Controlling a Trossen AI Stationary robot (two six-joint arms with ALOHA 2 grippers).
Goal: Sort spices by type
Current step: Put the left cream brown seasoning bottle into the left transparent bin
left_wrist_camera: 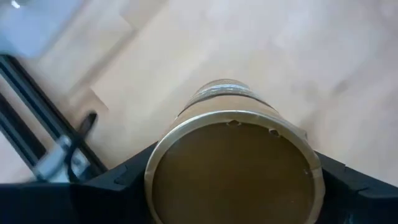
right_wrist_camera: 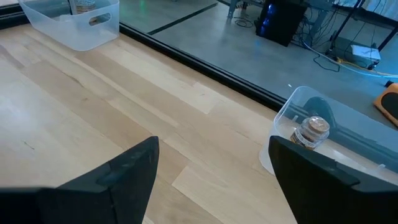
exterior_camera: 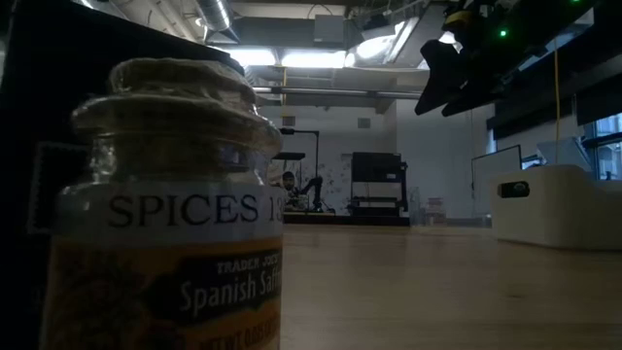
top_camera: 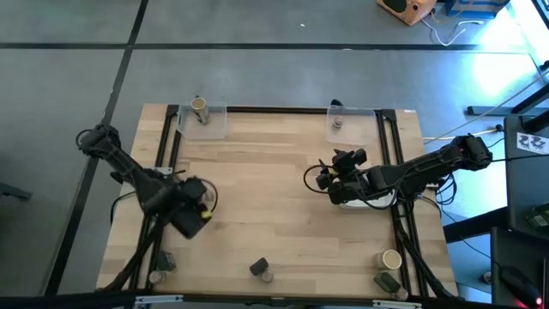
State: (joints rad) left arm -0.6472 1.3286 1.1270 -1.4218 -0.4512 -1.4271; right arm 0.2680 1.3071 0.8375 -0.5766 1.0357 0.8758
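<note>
Near edge of the counter (top_camera: 283,197): several spices (top_camera: 262,270) lie unsorted, at mid-edge and both near corners. Mid-counter: left end effector (left_wrist_camera: 233,180), by the left edge, grips a tan cylinder (left_wrist_camera: 233,165); right end effector (right_wrist_camera: 211,174) hangs open and empty toward the right edge. Far corners: each tray (top_camera: 204,120) holds one spice, so most sorting remains.

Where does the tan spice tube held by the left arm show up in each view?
High view: tan tube in the left gripper, left of centre.
Low view: not in it.
Left wrist view: tube fills the centre, end-on between the fingers.
Right wrist view: not in it.
Shared landmark: the wooden table, also seen at.
</note>
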